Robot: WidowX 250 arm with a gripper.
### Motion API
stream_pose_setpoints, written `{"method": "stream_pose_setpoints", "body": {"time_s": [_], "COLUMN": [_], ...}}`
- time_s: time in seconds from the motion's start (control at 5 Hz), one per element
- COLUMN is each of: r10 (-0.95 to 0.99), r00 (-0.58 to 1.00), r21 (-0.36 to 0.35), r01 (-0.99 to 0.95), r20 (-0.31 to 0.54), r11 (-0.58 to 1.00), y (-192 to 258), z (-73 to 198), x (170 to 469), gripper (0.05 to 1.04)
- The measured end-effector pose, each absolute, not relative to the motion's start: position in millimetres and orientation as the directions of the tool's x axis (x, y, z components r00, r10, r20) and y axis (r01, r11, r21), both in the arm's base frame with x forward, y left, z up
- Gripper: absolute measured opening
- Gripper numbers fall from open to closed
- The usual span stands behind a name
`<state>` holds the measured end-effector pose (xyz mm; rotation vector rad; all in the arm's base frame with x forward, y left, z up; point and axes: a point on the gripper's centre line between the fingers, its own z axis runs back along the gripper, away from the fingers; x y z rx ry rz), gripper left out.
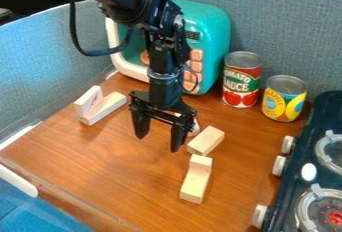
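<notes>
Tool [160,132] open and empty. Nearest wooden block [206,141] lies flat on the counter [120,176], closer to its right edge than left. Probably light, stiff, not fragile, slightly slippery; grip mid-length across long sides.

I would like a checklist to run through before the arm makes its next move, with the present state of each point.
1. Pincer open: ok, its fingers stand apart.
2. Pincer empty: ok, nothing is held.
3. Wooden block between the fingers: not ok; the nearest-looking wooden block lies beside them.
4. Tomato can and yellow fruit can upright: ok.
5. Small object behind the pincer identified: cannot tell, partly hidden.
6. Fingertips clear of the tabletop: cannot tell from this angle.
</notes>
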<state>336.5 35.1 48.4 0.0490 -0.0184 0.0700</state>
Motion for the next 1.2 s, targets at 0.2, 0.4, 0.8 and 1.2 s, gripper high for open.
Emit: {"method": "stream_pose_setpoints", "body": {"time_s": [0.2,0.4,0.8,1.2], "r10": [0.075,0.13,0.287,0.299], "r00": [0.997,0.991,0.955,0.954], "r21": [0.047,0.082,0.008,-0.009], "r01": [-0.074,-0.128,-0.289,-0.299], "r20": [-0.013,-0.023,0.072,0.013], "r11": [0.996,0.988,0.957,0.954], "y": [34,14,-42,-31], "z": [38,37,61,33], "x": [333,324,313,334], "gripper": [1.0,1.0,1.0,1.0]}}
